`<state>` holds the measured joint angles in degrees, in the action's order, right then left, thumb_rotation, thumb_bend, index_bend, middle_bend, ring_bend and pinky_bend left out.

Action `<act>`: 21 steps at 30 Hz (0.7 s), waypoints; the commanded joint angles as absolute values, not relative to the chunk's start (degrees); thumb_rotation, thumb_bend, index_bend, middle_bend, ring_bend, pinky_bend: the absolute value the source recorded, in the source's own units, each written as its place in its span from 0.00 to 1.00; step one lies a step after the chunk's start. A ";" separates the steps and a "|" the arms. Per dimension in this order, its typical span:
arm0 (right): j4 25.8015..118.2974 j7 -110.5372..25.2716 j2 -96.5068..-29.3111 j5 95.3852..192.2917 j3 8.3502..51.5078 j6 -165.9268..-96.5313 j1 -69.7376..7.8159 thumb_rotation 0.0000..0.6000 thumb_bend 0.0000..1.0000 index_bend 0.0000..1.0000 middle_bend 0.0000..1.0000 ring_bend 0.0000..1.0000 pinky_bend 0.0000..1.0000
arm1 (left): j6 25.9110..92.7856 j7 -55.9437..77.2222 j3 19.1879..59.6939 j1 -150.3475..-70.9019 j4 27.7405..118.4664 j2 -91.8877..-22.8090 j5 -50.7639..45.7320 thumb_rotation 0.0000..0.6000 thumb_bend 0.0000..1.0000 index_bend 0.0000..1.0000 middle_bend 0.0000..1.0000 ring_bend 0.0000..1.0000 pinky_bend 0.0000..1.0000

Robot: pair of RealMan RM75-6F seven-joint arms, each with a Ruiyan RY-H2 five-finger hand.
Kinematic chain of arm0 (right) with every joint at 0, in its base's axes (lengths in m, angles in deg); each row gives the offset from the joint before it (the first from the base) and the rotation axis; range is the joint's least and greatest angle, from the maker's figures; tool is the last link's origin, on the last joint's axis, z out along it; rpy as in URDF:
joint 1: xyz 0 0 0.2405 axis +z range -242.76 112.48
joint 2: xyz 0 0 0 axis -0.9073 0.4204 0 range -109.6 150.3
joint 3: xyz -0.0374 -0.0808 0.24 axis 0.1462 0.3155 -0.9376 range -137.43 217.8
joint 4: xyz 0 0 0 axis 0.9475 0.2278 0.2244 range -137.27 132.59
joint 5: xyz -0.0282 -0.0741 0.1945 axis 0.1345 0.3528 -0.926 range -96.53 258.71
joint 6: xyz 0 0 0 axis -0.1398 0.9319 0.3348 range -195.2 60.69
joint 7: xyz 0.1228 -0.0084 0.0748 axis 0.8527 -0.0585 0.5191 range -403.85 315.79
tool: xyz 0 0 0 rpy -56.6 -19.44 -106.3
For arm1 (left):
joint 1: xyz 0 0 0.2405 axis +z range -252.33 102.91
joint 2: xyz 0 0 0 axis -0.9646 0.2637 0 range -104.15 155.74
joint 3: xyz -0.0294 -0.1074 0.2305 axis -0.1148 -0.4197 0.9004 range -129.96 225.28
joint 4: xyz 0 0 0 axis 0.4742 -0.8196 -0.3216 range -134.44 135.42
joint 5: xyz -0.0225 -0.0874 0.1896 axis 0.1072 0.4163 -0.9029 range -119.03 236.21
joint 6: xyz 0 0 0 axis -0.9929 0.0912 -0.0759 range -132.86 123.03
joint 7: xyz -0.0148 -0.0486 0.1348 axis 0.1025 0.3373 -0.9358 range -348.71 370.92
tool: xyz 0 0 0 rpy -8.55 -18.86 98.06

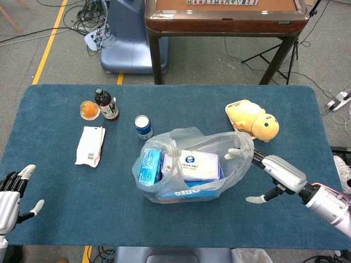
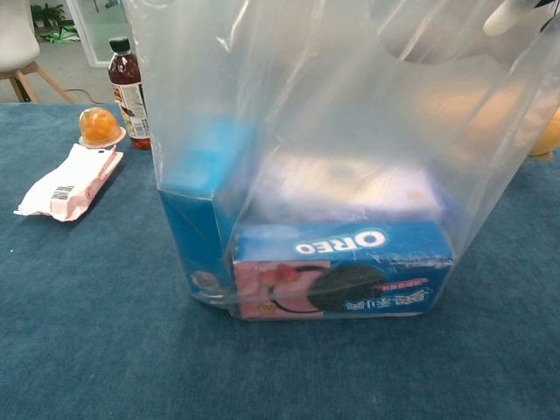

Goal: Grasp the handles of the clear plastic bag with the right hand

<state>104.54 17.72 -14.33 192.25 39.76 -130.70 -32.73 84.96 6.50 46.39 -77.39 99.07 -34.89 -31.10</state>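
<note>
The clear plastic bag (image 1: 192, 164) stands mid-table holding a blue box, a tissue pack and an Oreo box (image 2: 341, 271). Its handles stand up at the left (image 1: 164, 145) and at the right (image 1: 245, 143). My right hand (image 1: 274, 172) reaches in from the right with its fingers spread. Its fingertips (image 1: 236, 154) are at the right handle, and whether they touch the plastic is unclear. The thumb hangs apart below and grips nothing. One pale fingertip (image 2: 512, 17) shows behind the plastic in the chest view. My left hand (image 1: 11, 194) lies open at the table's front left corner.
A yellow duck toy (image 1: 252, 120) sits just behind the right hand. A blue can (image 1: 143, 126) stands behind the bag. At the far left are a dark bottle (image 1: 106, 104), an orange jelly cup (image 1: 89, 109) and a white packet (image 1: 90, 145).
</note>
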 commanded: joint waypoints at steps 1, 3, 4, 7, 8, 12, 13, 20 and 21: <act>103.05 22.99 -16.86 194.95 40.36 -130.86 -29.86 1.00 0.00 0.00 0.13 0.03 0.12 | 85.09 6.56 46.39 -77.33 99.14 -34.83 -31.24 1.00 0.22 0.05 0.12 0.13 0.09; 102.18 24.55 -18.04 196.03 40.66 -130.99 -28.67 1.00 0.00 0.00 0.13 0.03 0.12 | 85.12 6.62 46.38 -77.28 99.18 -34.77 -31.20 1.00 0.22 0.05 0.12 0.13 0.09; 101.86 24.95 -18.65 196.36 40.73 -131.01 -28.12 1.00 0.00 0.00 0.13 0.03 0.12 | 85.09 6.62 46.35 -77.28 99.20 -34.73 -31.15 1.00 0.22 0.05 0.12 0.13 0.09; 101.78 25.73 -20.65 196.33 40.58 -130.40 -25.99 1.00 0.00 0.00 0.14 0.03 0.12 | 84.81 6.86 46.35 -77.45 99.46 -34.55 -31.30 1.00 0.22 0.05 0.12 0.13 0.09; 101.87 25.89 -21.08 196.23 40.50 -129.99 -25.29 1.00 0.00 0.00 0.14 0.03 0.12 | 84.75 6.98 46.37 -77.50 99.55 -34.45 -31.41 1.00 0.22 0.05 0.12 0.13 0.09; 102.06 25.54 -23.04 194.72 39.75 -128.22 -22.64 1.00 0.00 0.00 0.14 0.03 0.12 | 84.98 7.13 46.31 -77.46 99.69 -34.19 -31.64 1.00 0.22 0.05 0.12 0.13 0.09; 102.14 25.47 -23.52 194.31 39.60 -127.81 -22.08 1.00 0.00 0.00 0.14 0.03 0.12 | 85.04 7.19 46.30 -77.41 99.69 -34.15 -31.60 1.00 0.22 0.06 0.12 0.13 0.09; 102.34 25.50 -26.51 192.52 38.79 -126.93 -18.50 1.00 0.00 0.00 0.14 0.03 0.12 | 85.14 7.30 46.38 -77.09 99.52 -33.99 -31.29 1.00 0.22 0.06 0.12 0.13 0.09; 102.37 25.42 -26.77 192.26 38.75 -126.71 -18.11 1.00 0.00 0.00 0.14 0.03 0.12 | 85.18 7.34 46.37 -77.06 99.52 -33.97 -31.28 1.00 0.22 0.06 0.12 0.13 0.09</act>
